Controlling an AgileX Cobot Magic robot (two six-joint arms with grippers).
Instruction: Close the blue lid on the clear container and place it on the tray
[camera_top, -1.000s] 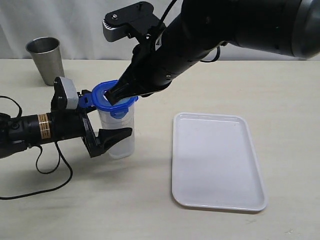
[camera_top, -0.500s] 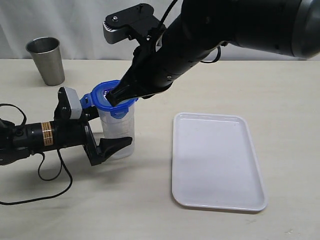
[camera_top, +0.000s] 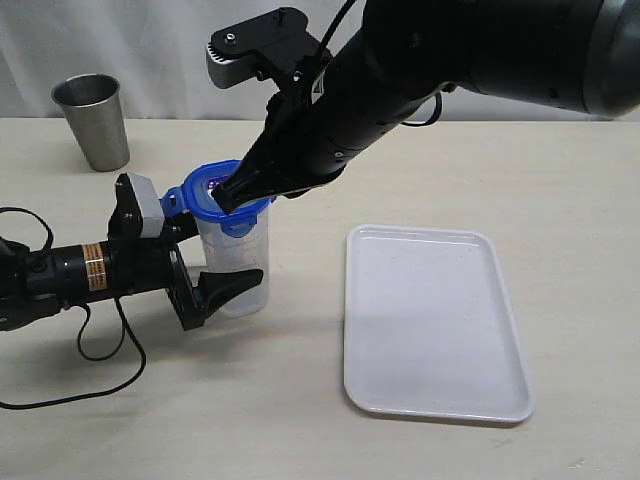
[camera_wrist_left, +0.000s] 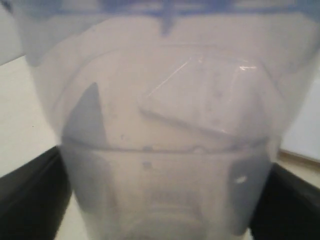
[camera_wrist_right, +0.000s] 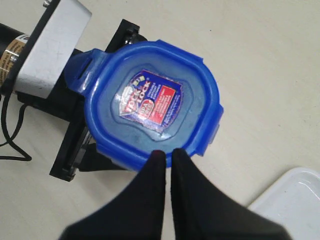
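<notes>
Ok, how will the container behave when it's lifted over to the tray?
Probably light: the container looks empty and thin-walled, so a hard squeeze may flex it. Tall with a narrow base, it could tip if pushed near the lid. Its smooth tapered sides might slip.

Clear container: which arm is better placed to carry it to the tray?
Left. The left hand straddles the clear container, a finger on each side; contact is unclear. The right hand is shut, tips at the blue lid from above, gripping nothing.
</notes>
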